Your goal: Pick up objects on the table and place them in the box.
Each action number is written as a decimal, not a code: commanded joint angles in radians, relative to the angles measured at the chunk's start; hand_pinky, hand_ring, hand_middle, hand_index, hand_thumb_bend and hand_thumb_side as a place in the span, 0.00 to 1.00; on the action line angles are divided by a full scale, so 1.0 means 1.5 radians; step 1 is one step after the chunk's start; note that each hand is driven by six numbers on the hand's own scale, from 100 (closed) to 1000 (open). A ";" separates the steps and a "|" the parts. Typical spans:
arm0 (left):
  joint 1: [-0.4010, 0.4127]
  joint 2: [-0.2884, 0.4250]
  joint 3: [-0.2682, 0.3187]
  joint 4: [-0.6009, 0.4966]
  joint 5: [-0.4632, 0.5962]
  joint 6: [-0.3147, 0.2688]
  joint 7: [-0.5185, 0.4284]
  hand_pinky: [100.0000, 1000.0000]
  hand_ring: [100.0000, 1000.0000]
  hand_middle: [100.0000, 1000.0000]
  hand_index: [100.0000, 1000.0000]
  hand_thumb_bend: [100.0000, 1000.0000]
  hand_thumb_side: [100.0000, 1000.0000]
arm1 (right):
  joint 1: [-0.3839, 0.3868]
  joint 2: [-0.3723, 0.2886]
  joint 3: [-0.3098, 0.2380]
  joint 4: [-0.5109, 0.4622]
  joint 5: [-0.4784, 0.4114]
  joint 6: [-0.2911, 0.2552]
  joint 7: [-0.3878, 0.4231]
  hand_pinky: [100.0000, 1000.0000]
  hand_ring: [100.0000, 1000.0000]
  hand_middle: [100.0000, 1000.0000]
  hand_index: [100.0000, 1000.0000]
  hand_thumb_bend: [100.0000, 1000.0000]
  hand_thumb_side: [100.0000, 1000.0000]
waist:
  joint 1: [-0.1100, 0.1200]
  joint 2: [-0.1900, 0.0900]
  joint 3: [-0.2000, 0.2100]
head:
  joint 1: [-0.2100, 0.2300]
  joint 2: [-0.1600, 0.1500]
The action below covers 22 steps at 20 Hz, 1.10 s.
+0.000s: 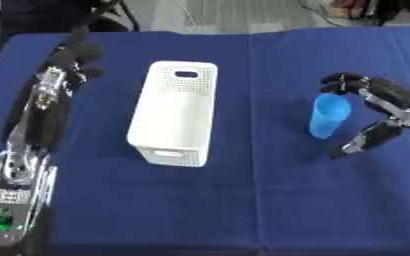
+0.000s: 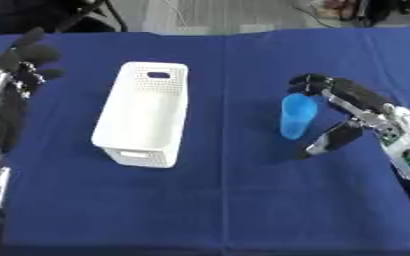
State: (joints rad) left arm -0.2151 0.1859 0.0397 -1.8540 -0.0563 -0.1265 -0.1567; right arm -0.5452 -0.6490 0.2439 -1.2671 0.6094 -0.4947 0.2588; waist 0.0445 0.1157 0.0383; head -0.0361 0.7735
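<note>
Cup (image 1: 328, 115): blue, smooth plastic, slightly tapered, standing upright on the blue tablecloth (image 1: 243, 210), right of centre. Long axis vertical, open end up as far as can be told.

Right hand (image 2: 353, 112): black fingers with silver joints, directly to the cup's right. Fingers (image 2: 309, 82) reach round the cup's upper rim on the far side; thumb (image 2: 327, 142) hangs low on the near right, apart from the cup wall. Hand relaxed and spread, bracketing the cup, not yet closed on it. This hand is much the nearer; the grasp looks like the step in hand.

Box (image 1: 175, 112): white plastic, rectangular, perforated walls, slot handle at each short end, open top, nothing seen inside. Long axis runs away from the robot, slightly askew. It lies well to the left of the cup, so the carry goes leftward across bare cloth.

Left hand (image 1: 75, 55): at the upper left, far from the cup, just left of the box, black fingers spread, holding nothing. Idle.

Cloth is matte, faintly creased. No other objects visible on it.
</note>
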 commanded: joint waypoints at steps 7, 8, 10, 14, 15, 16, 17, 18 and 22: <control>-0.007 0.004 -0.001 -0.010 -0.002 -0.002 -0.005 0.78 0.86 0.99 0.81 0.00 1.00 | -0.018 -0.002 0.001 -0.004 0.004 -0.004 0.005 0.66 0.63 0.87 0.85 0.98 0.37 | -0.001 -0.009 0.000 | -0.008 -0.002; -0.007 0.004 -0.001 -0.010 -0.002 -0.002 -0.006 0.78 0.86 0.99 0.81 0.00 1.00 | -0.017 -0.001 0.001 -0.003 0.005 -0.005 0.005 0.65 0.62 0.87 0.85 0.98 0.37 | -0.001 -0.009 0.000 | -0.007 -0.002; -0.007 0.004 -0.001 -0.010 -0.003 -0.001 -0.007 0.78 0.86 0.99 0.81 0.00 1.00 | -0.016 0.001 0.002 -0.002 0.006 -0.007 0.004 0.62 0.59 0.86 0.84 0.98 0.36 | 0.000 -0.009 -0.001 | -0.007 -0.002; -0.007 0.004 -0.001 -0.010 -0.004 -0.001 -0.008 0.78 0.86 0.99 0.81 0.00 1.00 | -0.012 0.006 0.006 -0.001 0.011 -0.011 0.003 0.58 0.56 0.84 0.82 0.97 0.34 | 0.000 -0.009 -0.001 | -0.007 -0.002; -0.007 0.004 -0.001 -0.010 -0.004 -0.001 -0.008 0.78 0.86 0.99 0.81 0.00 1.00 | -0.011 0.007 0.007 0.000 0.013 -0.012 0.004 0.57 0.56 0.84 0.82 0.97 0.34 | 0.000 -0.009 -0.001 | -0.007 -0.002; -0.007 0.004 -0.002 -0.010 -0.004 -0.001 -0.009 0.78 0.86 0.99 0.81 0.00 1.00 | -0.010 0.008 0.008 0.001 0.015 -0.012 0.004 0.55 0.54 0.83 0.82 0.96 0.34 | 0.000 -0.009 -0.002 | -0.007 -0.002; -0.007 0.004 -0.002 -0.010 -0.004 -0.001 -0.009 0.78 0.86 0.99 0.81 0.00 1.00 | -0.009 0.009 0.008 0.001 0.016 -0.013 0.004 0.53 0.53 0.83 0.81 0.96 0.34 | 0.000 -0.009 -0.002 | -0.007 -0.002; -0.007 0.004 -0.002 -0.010 -0.004 -0.001 -0.010 0.78 0.86 0.99 0.81 0.00 1.00 | -0.008 0.010 0.009 0.001 0.017 -0.015 0.003 0.52 0.52 0.82 0.81 0.96 0.34 | 0.000 -0.009 -0.002 | -0.007 -0.002; -0.007 0.004 -0.002 -0.010 -0.004 -0.001 -0.010 0.78 0.86 0.99 0.81 0.00 1.00 | -0.005 0.012 0.010 0.002 0.020 -0.018 0.001 0.46 0.47 0.80 0.78 0.94 0.33 | 0.001 -0.009 -0.003 | -0.006 -0.002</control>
State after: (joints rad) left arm -0.2151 0.1859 0.0394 -1.8540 -0.0575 -0.1271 -0.1696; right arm -0.5438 -0.6187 0.2631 -1.2570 0.6367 -0.5171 0.2617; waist 0.0474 0.1157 0.0352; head -0.0362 0.7735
